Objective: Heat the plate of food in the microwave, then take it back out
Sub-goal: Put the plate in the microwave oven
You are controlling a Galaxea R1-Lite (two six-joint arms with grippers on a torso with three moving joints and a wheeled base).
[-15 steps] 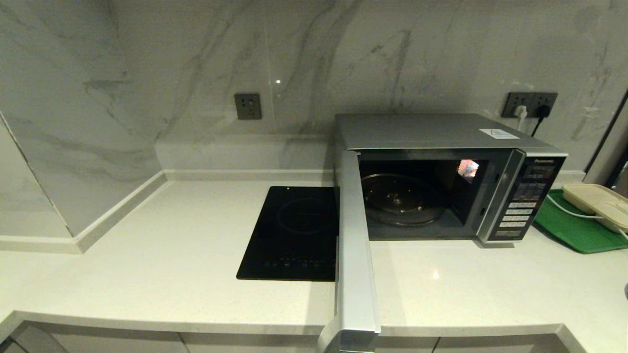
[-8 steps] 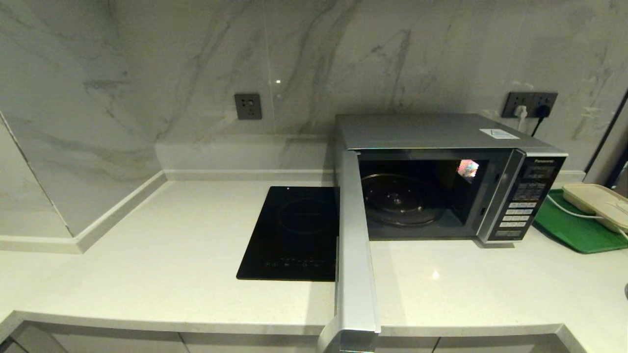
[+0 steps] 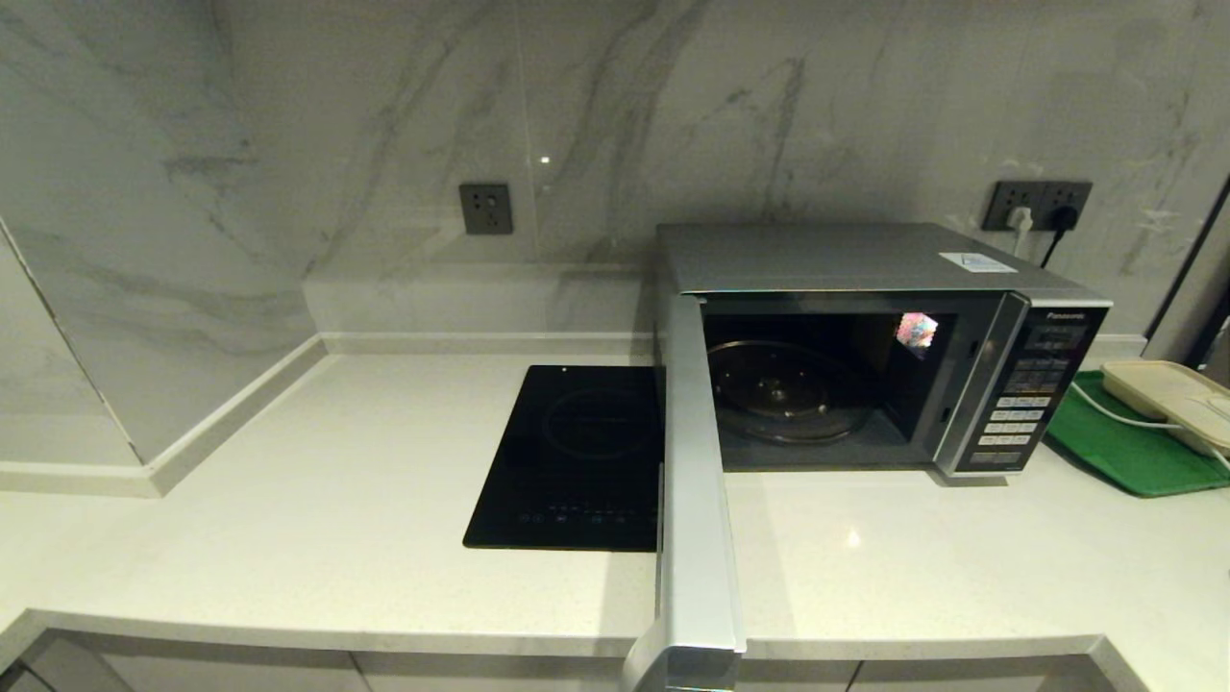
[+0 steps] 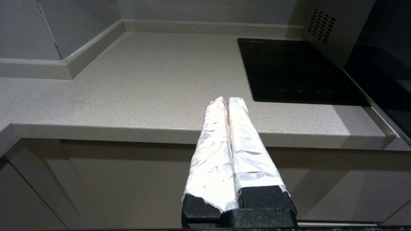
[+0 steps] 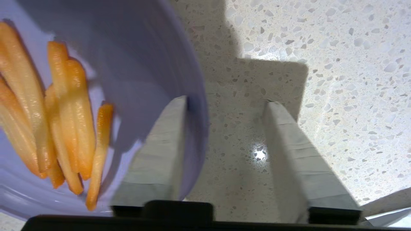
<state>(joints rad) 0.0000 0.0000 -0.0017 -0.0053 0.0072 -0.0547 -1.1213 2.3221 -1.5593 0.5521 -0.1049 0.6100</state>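
Lavender and shallow, the plate of food (image 5: 106, 96) sat on the speckled tabletop (image 5: 337, 64), out of the head view. The right gripper (image 5: 224, 106) had its jaws spread wide, one finger over the plate's inner rim and the other outside on bare stone, so the rim stood between them, not yet pinched. A good grasp probably meant closing squarely on that rim, clear of the orange sticks, then lifting level. The microwave (image 3: 865, 259) stood with its door (image 3: 694, 500) swung out and the turntable (image 3: 783, 389) bare. The left gripper (image 4: 227, 102) hung by the tabletop edge, jaws pressed together on nothing.
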